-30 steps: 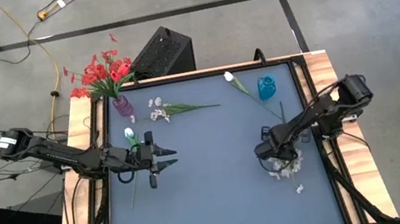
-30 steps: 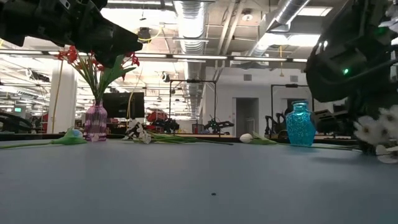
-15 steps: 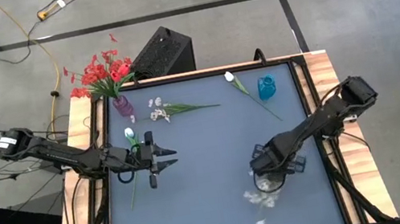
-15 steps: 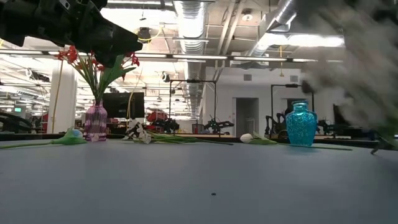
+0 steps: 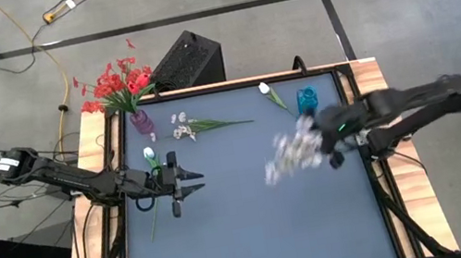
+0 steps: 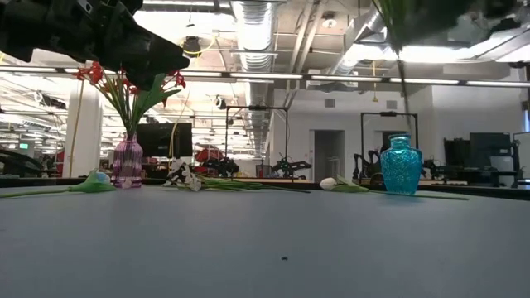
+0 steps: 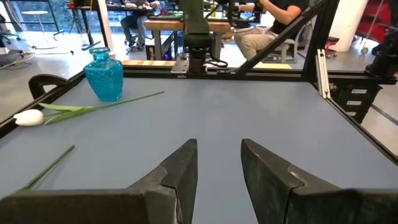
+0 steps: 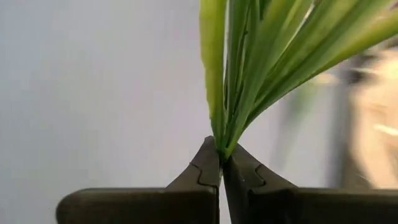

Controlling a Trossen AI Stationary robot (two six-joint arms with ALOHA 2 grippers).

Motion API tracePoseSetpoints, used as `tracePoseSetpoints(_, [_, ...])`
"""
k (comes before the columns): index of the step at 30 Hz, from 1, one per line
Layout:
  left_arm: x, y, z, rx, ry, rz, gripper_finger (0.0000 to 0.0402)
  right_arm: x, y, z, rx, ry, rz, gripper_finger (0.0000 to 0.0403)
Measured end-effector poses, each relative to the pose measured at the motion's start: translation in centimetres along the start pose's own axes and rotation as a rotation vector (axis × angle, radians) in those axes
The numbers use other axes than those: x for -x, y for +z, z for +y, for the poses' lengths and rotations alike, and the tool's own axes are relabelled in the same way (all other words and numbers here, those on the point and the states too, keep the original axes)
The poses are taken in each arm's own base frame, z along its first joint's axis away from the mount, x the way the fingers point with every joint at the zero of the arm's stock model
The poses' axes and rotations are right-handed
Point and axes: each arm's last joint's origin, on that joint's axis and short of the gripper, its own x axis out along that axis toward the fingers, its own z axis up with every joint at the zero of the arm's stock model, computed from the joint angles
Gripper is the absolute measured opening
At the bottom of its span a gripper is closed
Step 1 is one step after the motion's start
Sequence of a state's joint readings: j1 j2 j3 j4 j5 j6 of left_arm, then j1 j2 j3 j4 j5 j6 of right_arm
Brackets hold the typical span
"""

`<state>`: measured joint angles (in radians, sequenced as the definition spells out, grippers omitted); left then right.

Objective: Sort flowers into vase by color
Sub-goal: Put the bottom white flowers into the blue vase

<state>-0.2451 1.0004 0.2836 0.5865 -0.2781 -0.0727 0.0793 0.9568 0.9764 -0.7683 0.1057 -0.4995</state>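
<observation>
My right gripper (image 5: 332,129) is shut on a white flower stem (image 5: 291,154) lifted high over the table's right half, next to the blue vase (image 5: 307,99). The purple vase (image 5: 142,121) at the far left holds several red flowers (image 5: 115,83). A white tulip (image 5: 274,95) lies by the blue vase, a white cluster stem (image 5: 197,127) lies near the purple vase, and a pale blue-white bloom (image 5: 149,154) lies by my left gripper (image 5: 194,182), which is open and empty over the table's left part. My right gripper pinches the white flower's stalk where its green leaves gather (image 8: 222,147), between its two fingertips. The flower is lifted clear of the table, its blurred white blooms (image 5: 287,159) pointing toward the table's left.
A black box (image 5: 186,61) stands on the floor beyond the far edge. Wooden rails and dark frame bars (image 5: 353,118) line the table's sides. The near half of the blue mat (image 5: 258,237) is bare.
My right gripper has swung with the white flower from low over the table's right near part, up and toward the far edge, next to the blue vase. The flower has been lifted clear and turned, its blooms now pointing left. My left arm has kept still.
</observation>
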Motion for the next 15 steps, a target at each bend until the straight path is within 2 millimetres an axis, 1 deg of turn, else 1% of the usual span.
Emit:
tracePoseSetpoints(3, [0.0,0.0,0.0,0.001,-0.011,0.001,0.0112,3.3,-1.2,-1.9,-0.151,-0.229,-0.069,0.003])
tracePoseSetpoints(5, [0.0,0.0,0.0,0.002,-0.012,0.001,0.0112,5.1,-2.1,-2.7,-0.273,-0.354,-0.099,0.003])
tracePoseSetpoints(9, [0.0,0.0,0.0,0.001,-0.012,0.005,0.0112,7.7,-4.0,-3.7,-0.456,-0.562,-0.102,0.003])
tracePoseSetpoints(12, [0.0,0.0,0.0,-0.001,-0.012,0.005,0.0112,8.7,-4.8,-4.4,-0.537,-0.664,-0.106,0.003])
tracePoseSetpoints(13, [0.0,0.0,0.0,-0.001,-0.012,0.005,0.0112,8.7,-5.1,-4.6,-0.555,-0.694,-0.114,0.003])
tracePoseSetpoints(15, [0.0,0.0,0.0,0.0,-0.012,0.005,0.0112,8.0,-5.8,-4.7,-0.582,-0.73,-0.136,0.003])
